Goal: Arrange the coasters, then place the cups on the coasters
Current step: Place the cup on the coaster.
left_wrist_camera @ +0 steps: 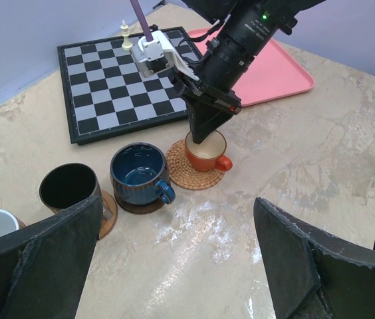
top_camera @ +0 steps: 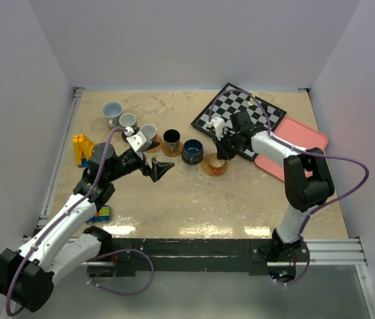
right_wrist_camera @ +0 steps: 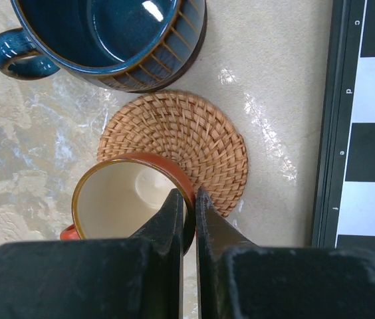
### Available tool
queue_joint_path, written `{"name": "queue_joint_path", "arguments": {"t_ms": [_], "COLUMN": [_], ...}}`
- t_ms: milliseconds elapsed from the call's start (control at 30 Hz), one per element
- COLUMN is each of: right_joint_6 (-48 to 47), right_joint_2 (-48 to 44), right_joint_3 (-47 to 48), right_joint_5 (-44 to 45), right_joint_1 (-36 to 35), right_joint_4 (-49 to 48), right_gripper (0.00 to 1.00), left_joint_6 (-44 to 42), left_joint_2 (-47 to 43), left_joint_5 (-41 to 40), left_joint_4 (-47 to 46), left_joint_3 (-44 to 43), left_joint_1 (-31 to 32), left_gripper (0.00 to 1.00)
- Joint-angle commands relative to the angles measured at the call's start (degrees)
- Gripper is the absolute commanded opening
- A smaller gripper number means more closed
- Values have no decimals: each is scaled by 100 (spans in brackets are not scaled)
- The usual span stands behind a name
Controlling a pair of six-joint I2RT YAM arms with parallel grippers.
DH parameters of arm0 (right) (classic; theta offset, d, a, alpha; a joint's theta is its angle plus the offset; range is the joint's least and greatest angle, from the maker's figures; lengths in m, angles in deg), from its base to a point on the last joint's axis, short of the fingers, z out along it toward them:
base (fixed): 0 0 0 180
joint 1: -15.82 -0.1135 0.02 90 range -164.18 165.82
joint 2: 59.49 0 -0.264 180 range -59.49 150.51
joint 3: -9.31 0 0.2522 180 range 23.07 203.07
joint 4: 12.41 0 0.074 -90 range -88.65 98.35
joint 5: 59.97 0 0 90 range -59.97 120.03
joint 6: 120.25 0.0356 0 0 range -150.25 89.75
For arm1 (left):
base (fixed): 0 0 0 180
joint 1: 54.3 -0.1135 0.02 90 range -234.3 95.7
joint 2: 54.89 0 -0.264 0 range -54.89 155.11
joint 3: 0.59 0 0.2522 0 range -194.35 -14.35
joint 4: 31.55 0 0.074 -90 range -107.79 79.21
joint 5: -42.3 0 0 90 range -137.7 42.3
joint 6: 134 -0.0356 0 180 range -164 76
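Nearly closed jaws of the right gripper (right_wrist_camera: 189,199) pinch the rim of the orange cup (right_wrist_camera: 118,203) beneath them, seemingly to centre it on the woven coaster (right_wrist_camera: 191,136) just beyond, while the left gripper (left_wrist_camera: 177,203) hangs wide open, empty.

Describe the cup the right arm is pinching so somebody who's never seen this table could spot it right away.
Find the chessboard on the far right; just in front of its near-left edge lies a woven straw coaster. The orange cup sits over that coaster, rim pinched by the right gripper. Unlike the dark blue cup beside it, it is orange outside and cream inside.
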Motion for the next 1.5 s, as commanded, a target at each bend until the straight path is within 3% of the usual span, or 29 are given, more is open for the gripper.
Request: {"name": "queue_joint_path", "arguments": {"t_ms": [0, 1267, 1467], "right_joint_6": [-117, -91, -64], "right_joint_2": [-53, 9, 9], "right_joint_3": [140, 70, 79], "right_joint_5": [-217, 38, 178], "right_joint_1": [-8, -8, -8], "right_joint_4": [-193, -492, -492], "right_gripper": [0, 0, 11], "left_joint_6": [-49, -66, -75], "left_joint_2": [15, 32, 23], "left_joint_5": [149, 281, 281], "left_joint_4": [-140, -87, -79], "left_joint_3": [-231, -240, -240], "left_joint_1": [-30, -21, -21], "left_gripper": [100, 100, 100]}}
